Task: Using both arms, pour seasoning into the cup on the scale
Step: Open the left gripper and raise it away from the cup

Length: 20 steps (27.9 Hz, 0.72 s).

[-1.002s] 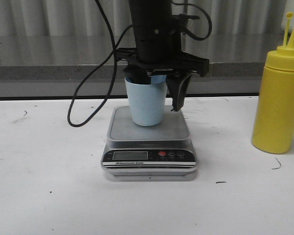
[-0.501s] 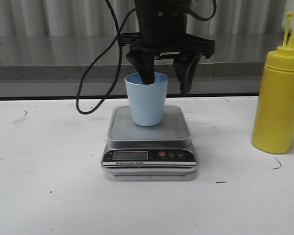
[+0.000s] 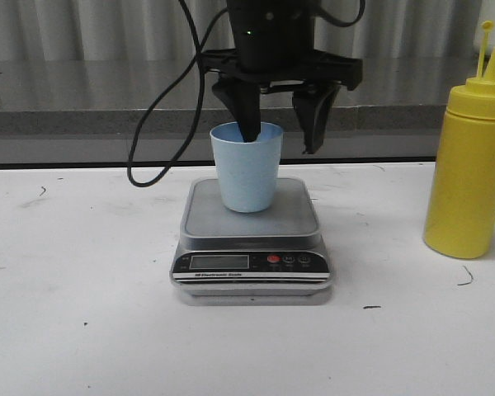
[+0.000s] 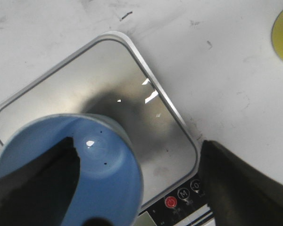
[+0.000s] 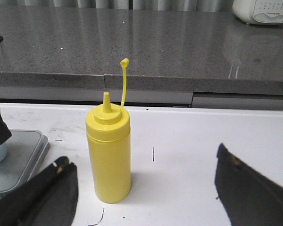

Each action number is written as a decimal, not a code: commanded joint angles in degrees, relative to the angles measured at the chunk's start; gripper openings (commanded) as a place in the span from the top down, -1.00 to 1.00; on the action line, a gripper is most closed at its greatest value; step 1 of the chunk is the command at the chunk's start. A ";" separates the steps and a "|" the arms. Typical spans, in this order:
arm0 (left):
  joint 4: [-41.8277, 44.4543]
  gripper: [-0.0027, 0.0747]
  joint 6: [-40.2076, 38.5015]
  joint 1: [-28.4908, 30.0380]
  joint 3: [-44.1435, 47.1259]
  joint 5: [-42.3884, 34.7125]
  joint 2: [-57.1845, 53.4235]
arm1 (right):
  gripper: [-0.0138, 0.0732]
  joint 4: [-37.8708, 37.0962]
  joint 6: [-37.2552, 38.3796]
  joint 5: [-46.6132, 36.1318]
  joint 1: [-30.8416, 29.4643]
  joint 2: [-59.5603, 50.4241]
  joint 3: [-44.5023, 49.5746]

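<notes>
The pale blue cup [image 3: 246,167] stands upright on the steel platform of the silver scale [image 3: 252,239]. My left gripper [image 3: 282,140] is open just above the cup; one finger dips inside the rim, the other hangs outside to the right. The left wrist view shows the cup [image 4: 96,165] from above, empty, on the scale [image 4: 127,89]. The tall yellow seasoning bottle [image 3: 470,161] stands on the table at the right, cap off and tethered. My right gripper [image 5: 146,188] is open, with the bottle [image 5: 108,155] standing beyond its fingers, nearer the left one. It is out of the front view.
The white table [image 3: 82,313] runs to a grey counter ledge [image 3: 66,124] at the back. A black cable [image 3: 161,107] loops down left of the cup. A white appliance [image 5: 262,10] sits on the counter.
My left gripper has let go of the cup and risen; its fingers now sit at rim height instead of alongside the cup. The cup stays on the scale.
</notes>
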 commanded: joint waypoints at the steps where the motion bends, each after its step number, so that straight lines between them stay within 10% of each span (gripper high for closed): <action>1: -0.45 -0.40 -0.31 -0.28 -1.84 1.11 -6.92 | -0.72 -0.37 0.03 -4.26 -0.18 0.78 -1.92; 14: 2.75 -0.38 -0.31 -0.18 7.81 1.11 -16.89 | -0.72 -0.37 0.03 -4.26 -0.18 0.78 -1.92; 20: 6.70 -0.06 -0.31 0.79 17.87 0.88 -23.16 | -0.72 -0.37 0.03 -4.26 -0.18 0.78 -1.92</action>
